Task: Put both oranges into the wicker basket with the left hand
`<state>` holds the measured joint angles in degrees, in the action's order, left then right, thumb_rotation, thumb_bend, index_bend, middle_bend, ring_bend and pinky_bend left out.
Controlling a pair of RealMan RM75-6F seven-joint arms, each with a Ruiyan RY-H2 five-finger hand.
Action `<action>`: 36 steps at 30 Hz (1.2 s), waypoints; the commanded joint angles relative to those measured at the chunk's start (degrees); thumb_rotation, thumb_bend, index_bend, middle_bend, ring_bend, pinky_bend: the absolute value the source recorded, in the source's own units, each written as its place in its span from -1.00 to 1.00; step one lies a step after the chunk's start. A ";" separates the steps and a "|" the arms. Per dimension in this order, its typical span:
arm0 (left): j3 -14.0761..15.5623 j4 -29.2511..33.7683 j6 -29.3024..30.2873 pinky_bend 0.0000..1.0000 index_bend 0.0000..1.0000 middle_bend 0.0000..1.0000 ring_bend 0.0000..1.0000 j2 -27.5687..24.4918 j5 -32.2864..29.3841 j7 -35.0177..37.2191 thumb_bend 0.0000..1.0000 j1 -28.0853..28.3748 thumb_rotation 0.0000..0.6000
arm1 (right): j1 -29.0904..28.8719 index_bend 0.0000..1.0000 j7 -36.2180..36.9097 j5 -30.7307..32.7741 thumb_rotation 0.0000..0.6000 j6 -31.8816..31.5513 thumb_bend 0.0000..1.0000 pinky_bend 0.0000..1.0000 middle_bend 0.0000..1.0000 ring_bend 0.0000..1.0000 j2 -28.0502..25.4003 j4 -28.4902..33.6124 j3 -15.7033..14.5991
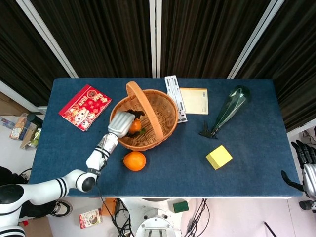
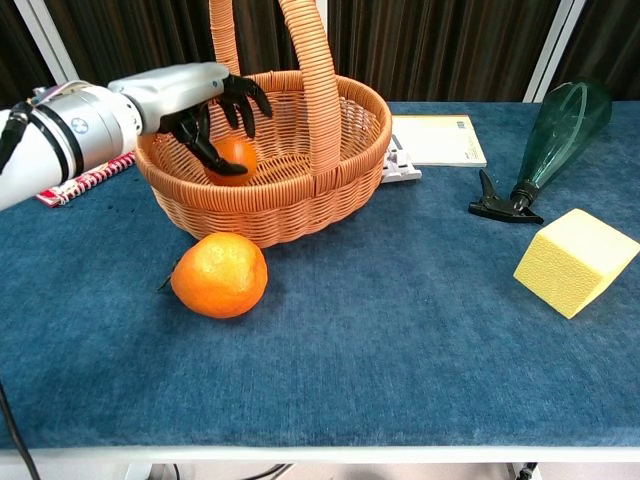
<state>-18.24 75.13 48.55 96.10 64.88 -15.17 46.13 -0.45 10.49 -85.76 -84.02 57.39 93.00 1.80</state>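
Note:
My left hand (image 1: 121, 123) (image 2: 190, 95) reaches over the left rim into the wicker basket (image 1: 148, 146) (image 2: 300, 180). One orange (image 1: 135, 126) (image 2: 235, 157) lies low inside the basket under that hand. The fingers are spread and lifted off the orange; only the thumb curves along its left side. The second orange (image 1: 134, 161) (image 2: 219, 275) sits on the blue table just in front of the basket. My right hand (image 1: 305, 170) hangs beyond the table's right front corner, holding nothing, its fingers apart.
A red notebook (image 1: 85, 107) (image 2: 90, 175) lies left of the basket. A white strip (image 1: 175, 98) and a yellow notepad (image 1: 194, 100) lie behind it to the right. A green spray bottle (image 1: 228, 109) (image 2: 555, 130) and a yellow sponge (image 1: 218, 157) (image 2: 575, 260) occupy the right side.

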 commanded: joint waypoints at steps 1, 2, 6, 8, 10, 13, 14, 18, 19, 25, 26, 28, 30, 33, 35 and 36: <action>0.55 0.95 1.60 -0.36 -0.88 -0.79 -0.82 -0.58 -0.10 -0.29 -0.85 0.28 1.00 | -0.30 -1.00 2.32 -1.82 1.00 0.82 -0.36 -1.00 -1.00 -1.00 -1.03 0.12 -1.03; 0.66 1.31 2.12 -0.36 -0.88 -0.79 -0.82 -0.79 0.30 0.02 -0.87 0.17 1.00 | -0.39 -1.00 2.53 -2.05 1.00 0.97 -0.36 -1.00 -1.00 -1.00 -1.14 0.05 -1.17; 1.11 4.34 3.72 -0.36 -0.88 -0.79 -0.82 -2.80 1.32 0.02 -0.87 -0.23 1.00 | -0.60 -1.00 2.39 -1.97 1.00 1.46 -0.36 -1.00 -1.00 -1.00 -1.20 0.08 -1.30; 1.56 7.31 5.10 -0.36 -0.87 -0.79 -0.82 -4.48 2.20 -0.65 -0.87 -0.74 1.00 | -0.60 -1.00 2.29 -1.86 1.00 1.40 -0.36 -1.00 -1.00 -1.00 -1.20 0.15 -1.27; 2.11 10.75 6.83 -0.36 -0.84 -0.78 -0.82 -6.27 2.94 -1.60 -0.86 -1.63 1.00 | -0.55 -1.00 2.19 -1.74 1.00 1.30 -0.36 -1.00 -1.00 -1.00 -1.14 0.17 -1.24; 4.03 17.65 9.77 -0.37 -0.71 -0.73 -0.82 -10.06 4.11 -4.05 -0.81 -3.86 1.00 | -0.63 -1.00 1.94 -1.58 1.00 1.44 -0.36 -1.00 -1.00 -1.00 -1.06 0.21 -1.22; 5.12 20.74 10.73 -0.37 -0.68 -0.72 -0.82 -11.92 4.18 -5.49 -0.80 -4.94 1.00 | -0.71 -1.00 1.78 -1.60 1.00 1.57 -0.35 -1.00 -1.00 -1.00 -1.01 0.21 -1.25; 9.26 29.17 16.37 -0.37 -0.61 -0.68 -0.79 -17.40 6.52 -9.77 -0.78 -9.50 1.00 | -0.98 -1.00 1.31 -1.87 1.00 2.16 -0.35 -1.00 -1.00 -1.00 -1.07 0.31 -1.56; 10.67 31.19 18.66 -0.37 -0.60 -0.67 -0.78 -18.83 7.86 -10.18 -0.78 -11.31 1.00 | -0.95 -1.00 1.23 -1.81 1.00 2.08 -0.35 -1.00 -1.00 -1.00 -1.05 0.37 -1.54; 18.94 36.58 26.95 -0.36 -0.49 -0.61 -0.73 -24.20 15.58 -5.40 -0.78 -20.22 1.00 | -0.79 -1.00 0.94 -1.43 1.00 1.63 -0.35 -1.00 -1.00 -1.00 -0.86 0.48 -1.35; 20.52 36.05 28.35 -0.36 -0.49 -0.60 -0.73 -24.46 17.35 -3.65 -0.78 -21.88 1.00 | -0.85 -1.00 0.68 -1.36 1.00 1.75 -0.35 -1.00 -1.00 -1.00 -0.77 0.49 -1.35; 22.52 34.12 30.08 -0.36 -0.48 -0.57 -0.70 -24.08 19.47 -1.40 -0.78 -24.07 1.00 | -0.96 -1.00 0.33 -1.36 1.00 2.03 -0.35 -1.00 -1.00 -1.00 -0.67 0.53 -1.45; 24.37 31.57 30.77 -0.36 -0.47 -0.56 -0.68 -23.18 20.64 0.44 -0.78 -25.96 1.00 | -1.00 -1.00 0.05 -1.33 1.00 2.15 -0.35 -1.00 -1.00 -1.00 -0.59 0.60 -1.50; 26.09 28.23 30.13 -0.35 -0.44 -0.53 -0.65 -21.24 21.72 2.83 -0.78 -27.47 1.00 | -1.02 -1.00 -0.25 -1.28 1.00 2.11 -0.35 -1.00 -1.00 -1.00 -0.48 0.69 -1.48; 26.58 25.41 28.80 -0.35 -0.42 -0.51 -0.62 -19.36 22.14 4.86 -0.78 -27.76 1.00 | -1.07 -1.00 -0.41 -1.27 1.00 2.22 -0.35 -1.00 -1.00 -1.00 -0.43 0.66 -1.52; 26.53 24.16 28.12 -0.35 -0.42 -0.50 -0.62 -18.44 22.01 5.42 -0.78 -27.78 1.00 | -1.08 -1.00 -0.43 -1.27 1.00 2.26 -0.35 -1.00 -1.00 -1.00 -0.42 0.69 -1.55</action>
<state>7.40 102.15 77.91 75.51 86.15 -11.93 19.19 -1.53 10.07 -87.04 -81.76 56.96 93.69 0.25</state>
